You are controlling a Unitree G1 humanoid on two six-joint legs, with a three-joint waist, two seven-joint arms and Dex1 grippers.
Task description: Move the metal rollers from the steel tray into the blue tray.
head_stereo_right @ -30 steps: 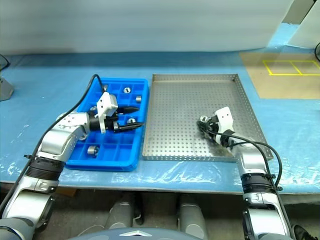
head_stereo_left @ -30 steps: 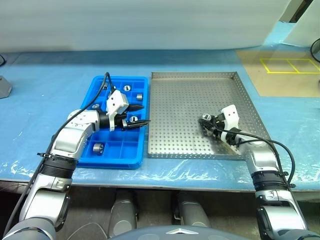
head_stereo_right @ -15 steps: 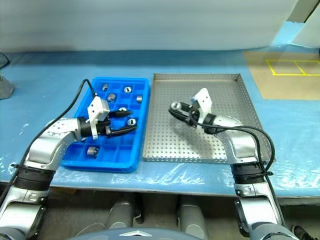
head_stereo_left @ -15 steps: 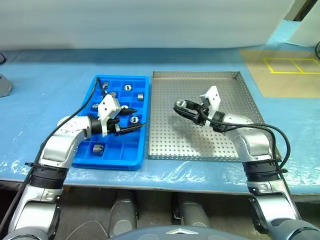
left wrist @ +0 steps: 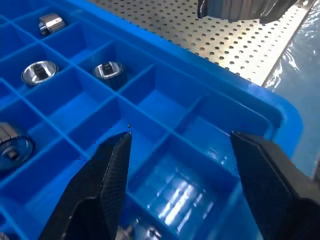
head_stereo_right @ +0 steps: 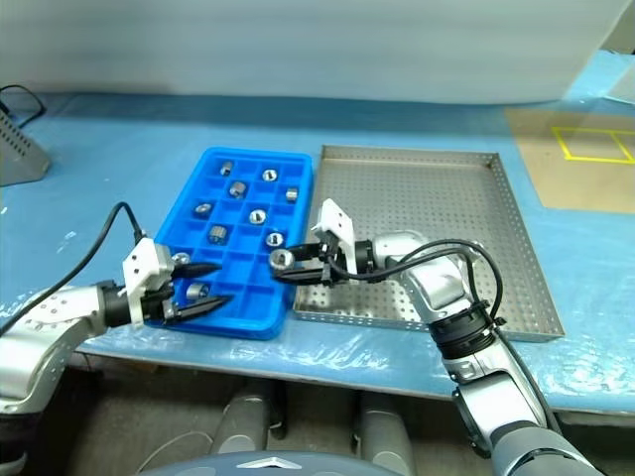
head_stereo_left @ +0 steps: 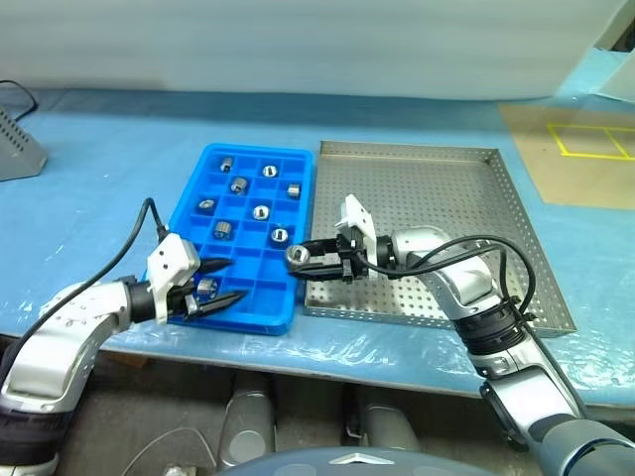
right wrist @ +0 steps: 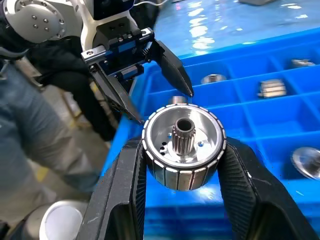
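Note:
The blue tray (head_stereo_left: 193, 210) lies left of the steel tray (head_stereo_left: 437, 188), and several metal rollers sit in its compartments, such as one roller (head_stereo_left: 261, 211) near the middle. My right gripper (head_stereo_left: 301, 256) reaches left over the blue tray's front right edge. It is shut on a shiny ribbed roller (right wrist: 182, 145) with a hollow hub. My left gripper (head_stereo_left: 236, 279) hovers open and holds nothing at the tray's front left corner, over the near compartments. In the left wrist view its fingers (left wrist: 112, 170) straddle blue cells, with a roller (left wrist: 108, 70) beyond them.
Blue plastic sheeting (head_stereo_left: 99, 198) covers the table. A grey object (head_stereo_left: 18, 149) stands at the far left. A brown board with yellow tape lines (head_stereo_left: 595, 149) lies at the far right. The table's front edge (head_stereo_left: 327, 362) runs just in front of both trays.
The camera has turned. My right gripper swung left from the steel tray to the blue tray's edge, carrying the roller. My left gripper drew back from the tray's middle to its front left corner.

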